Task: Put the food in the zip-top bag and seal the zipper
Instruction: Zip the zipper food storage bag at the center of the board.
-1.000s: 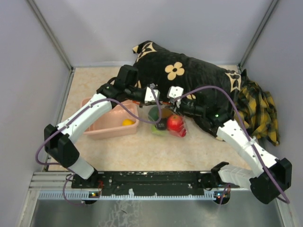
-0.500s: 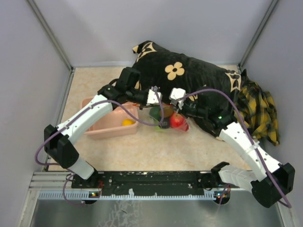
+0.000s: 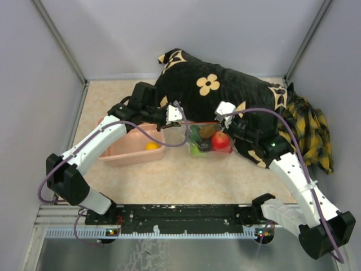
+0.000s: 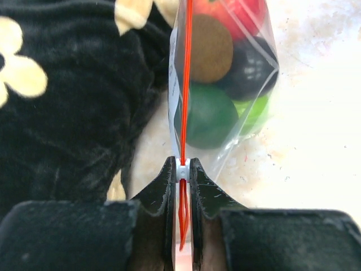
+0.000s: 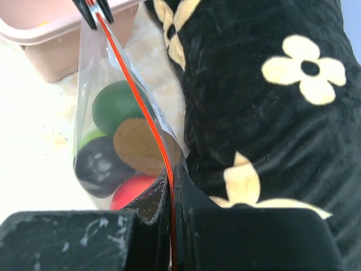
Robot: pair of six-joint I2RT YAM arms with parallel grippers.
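Note:
The zip-top bag [image 3: 207, 140] hangs stretched between my two grippers, in front of the pillow. It holds the food: a green piece [image 4: 206, 116], a brown one [image 4: 211, 48], a dark one [image 5: 98, 164] and a red one [image 3: 221, 141]. The zipper [image 4: 186, 84] runs as a taut red-orange line along the bag's top edge. My left gripper [image 4: 182, 169] is shut on the white slider at the zipper's left end. My right gripper [image 5: 172, 176] is shut on the bag's right end, pinching the red strip [image 5: 135, 96]. One yellow piece [image 3: 151, 145] lies in the pink tub.
The pink tub [image 3: 121, 151] stands left of the bag, close to my left arm. A black pillow with cream flowers [image 3: 220, 84] lies right behind the bag. A yellow plaid cloth [image 3: 307, 127] lies at the right wall.
The right gripper has shut on the bag's right end. The two grippers have drawn apart, pulling the zipper taut, and the bag has shifted a little to the right.

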